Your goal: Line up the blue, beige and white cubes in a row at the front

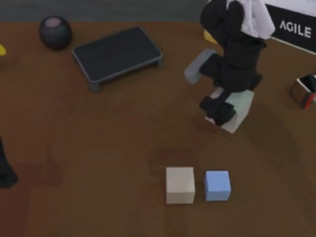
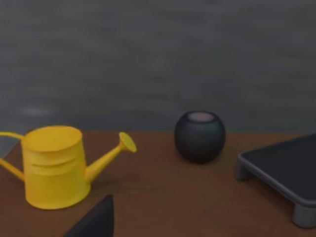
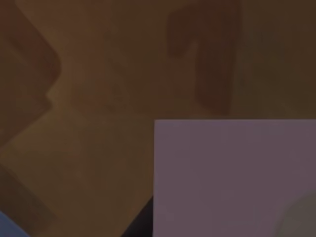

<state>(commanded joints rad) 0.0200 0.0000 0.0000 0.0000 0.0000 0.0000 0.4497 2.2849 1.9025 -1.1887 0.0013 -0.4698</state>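
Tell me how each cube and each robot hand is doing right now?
beige cube: sitting at the front, beside the blue one.
blue cube: sitting at the front, right of beige.
white cube: farther back, held in the right gripper.
right gripper: holding the white cube.
left gripper: parked at the left edge.

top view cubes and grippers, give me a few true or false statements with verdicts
1. The beige cube sits left of the blue cube, apart from it. True.
2. The white cube is already in the front row. False: it is farther back, held in the right gripper.
3. The left arm is working at the cubes. False: it is parked at the table's left edge.
4. A dark sphere sits left of the dark tray. True.
5. The blue cube is the largest. False: it looks smallest.
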